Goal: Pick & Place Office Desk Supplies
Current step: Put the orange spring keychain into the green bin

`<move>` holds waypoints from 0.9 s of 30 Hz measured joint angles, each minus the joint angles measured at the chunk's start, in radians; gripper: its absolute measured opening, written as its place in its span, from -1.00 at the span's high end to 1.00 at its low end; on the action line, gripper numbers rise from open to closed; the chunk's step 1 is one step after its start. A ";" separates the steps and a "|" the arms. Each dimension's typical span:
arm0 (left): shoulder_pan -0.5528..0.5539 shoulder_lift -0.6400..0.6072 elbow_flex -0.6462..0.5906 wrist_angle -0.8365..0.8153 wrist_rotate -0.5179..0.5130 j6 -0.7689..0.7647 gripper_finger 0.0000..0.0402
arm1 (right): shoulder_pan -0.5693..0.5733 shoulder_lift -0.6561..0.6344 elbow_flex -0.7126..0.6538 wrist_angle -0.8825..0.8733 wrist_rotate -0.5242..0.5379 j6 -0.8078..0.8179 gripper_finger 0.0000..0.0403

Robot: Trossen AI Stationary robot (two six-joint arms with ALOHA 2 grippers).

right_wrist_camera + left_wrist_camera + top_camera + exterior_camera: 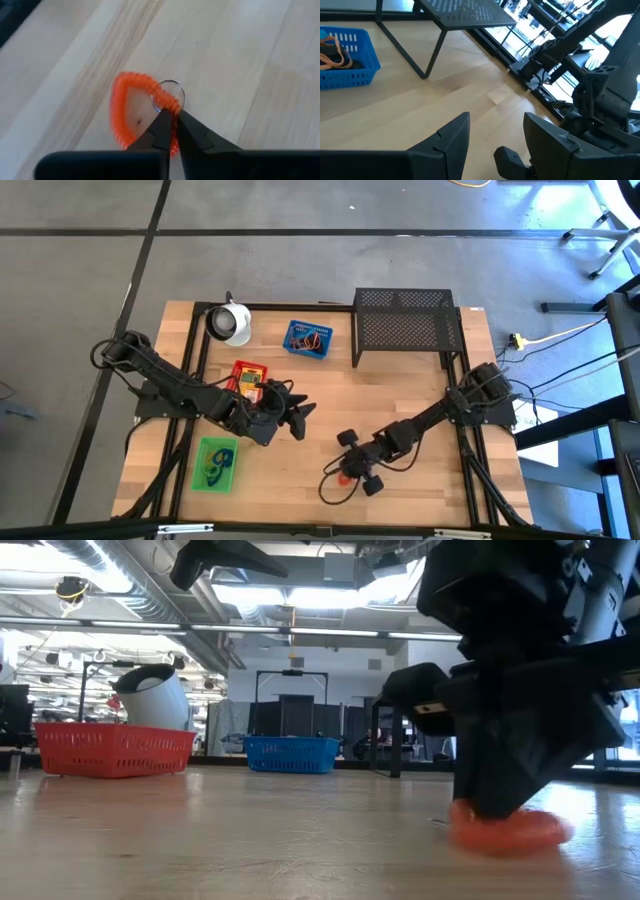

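Observation:
An orange coiled band loop (125, 112) with a small metal ring (172, 92) lies flat on the wooden table, near its front middle. My right gripper (172, 125) stands over it, shut on the coil; the low view shows the gripper (500, 805) down on the loop (510, 830). My left gripper (292, 412) hovers open at the table's middle left, with nothing between its fingers (455, 137). The red tray (248, 380), blue tray (308, 340) and green tray (215, 463) sit on the table's left half. My right gripper pinches one strand of the orange coil, just beside the metal ring (167, 105), between its two fingertips. The fingers come from above, slanting down toward the table. The loop lies flat on the table under them.
A white round cup-like object (230, 323) stands at the far left, and a black mesh rack (405, 325) at the far right. The blue tray (345, 57) holds orange bands. Bare wood lies between the two grippers and along the near edge.

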 joint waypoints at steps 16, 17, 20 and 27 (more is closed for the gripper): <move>0.000 -0.015 0.000 0.001 -0.072 0.033 0.10 | -0.126 -0.174 -0.007 -0.223 0.110 0.030 0.97; 0.000 -0.021 0.000 0.004 -0.071 0.046 0.10 | -0.135 -0.199 -0.007 -0.242 0.122 0.030 0.97; 0.000 -0.038 0.000 0.005 -0.071 0.088 0.10 | -0.161 -0.281 -0.007 -0.256 0.157 0.031 0.97; 0.003 -0.058 0.000 0.014 -0.065 0.166 0.09 | -0.198 -0.482 -0.004 -0.231 0.303 0.072 0.91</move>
